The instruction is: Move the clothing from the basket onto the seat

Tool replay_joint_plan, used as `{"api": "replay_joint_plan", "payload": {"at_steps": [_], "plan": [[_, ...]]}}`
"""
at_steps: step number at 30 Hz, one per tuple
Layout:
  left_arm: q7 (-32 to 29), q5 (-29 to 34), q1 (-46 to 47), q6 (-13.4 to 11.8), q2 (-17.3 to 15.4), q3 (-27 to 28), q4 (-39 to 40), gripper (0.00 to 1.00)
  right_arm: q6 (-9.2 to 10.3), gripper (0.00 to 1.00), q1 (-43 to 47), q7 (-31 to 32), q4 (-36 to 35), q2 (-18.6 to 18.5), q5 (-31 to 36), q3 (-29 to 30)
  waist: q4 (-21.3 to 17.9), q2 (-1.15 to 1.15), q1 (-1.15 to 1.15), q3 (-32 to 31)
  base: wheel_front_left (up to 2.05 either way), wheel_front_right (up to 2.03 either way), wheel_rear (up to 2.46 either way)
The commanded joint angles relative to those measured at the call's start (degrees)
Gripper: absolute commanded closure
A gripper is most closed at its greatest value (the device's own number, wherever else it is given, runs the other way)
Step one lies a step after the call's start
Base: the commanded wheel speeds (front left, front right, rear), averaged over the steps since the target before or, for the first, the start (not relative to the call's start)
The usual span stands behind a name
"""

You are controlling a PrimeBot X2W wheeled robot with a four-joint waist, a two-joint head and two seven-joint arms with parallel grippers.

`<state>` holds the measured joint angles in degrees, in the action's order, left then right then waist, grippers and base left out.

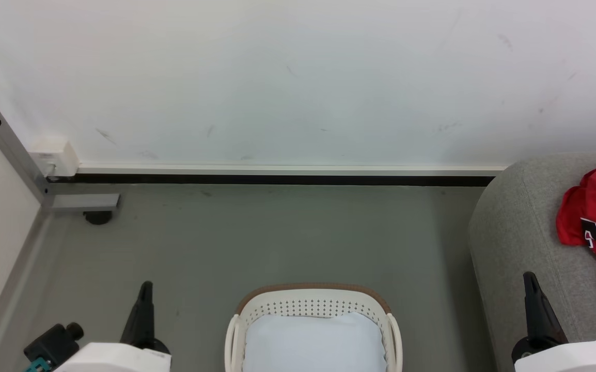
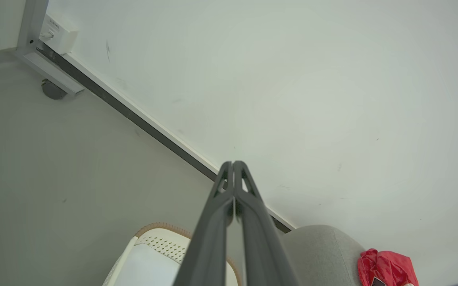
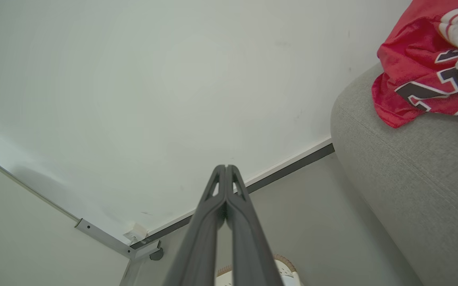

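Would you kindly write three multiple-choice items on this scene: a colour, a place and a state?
1. What colour is the top rim of the basket? A. brown B. blue C. black
2. Where does the red clothing lie? A. in the basket B. on the floor C. on the seat
3. How are the left gripper and right gripper? A. both open B. both shut C. one holding clothing
Answers: 1 A, the rim is brown; 2 C, it rests on the seat; 3 B, each pair of fingers meets, holding nothing.
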<state>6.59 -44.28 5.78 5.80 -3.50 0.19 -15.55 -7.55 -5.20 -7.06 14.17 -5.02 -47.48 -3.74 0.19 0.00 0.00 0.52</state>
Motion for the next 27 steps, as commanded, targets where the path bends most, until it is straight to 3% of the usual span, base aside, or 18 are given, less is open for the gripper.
{"api": "replay_joint_plan", "payload": {"at_steps": [1,27], "plan": [[-0.6,-2.3,0.8,0.3,-0.1,0.6,0.9,1.0,0.03,1.0,-1.0,0.5,-0.7,0.0,-2.4,0.6,0.0,0.0,0.0,0.0,0.0,0.0,0.0],[-5.5,-20.2,0.8,0.9,0.1,2.9,1.2,1.0,0.06,1.0,-1.1,5.3,-0.6,0.5,-19.4,4.0,-0.1,0.0,0.0,-0.1,0.0,0.0,0.0]]}}
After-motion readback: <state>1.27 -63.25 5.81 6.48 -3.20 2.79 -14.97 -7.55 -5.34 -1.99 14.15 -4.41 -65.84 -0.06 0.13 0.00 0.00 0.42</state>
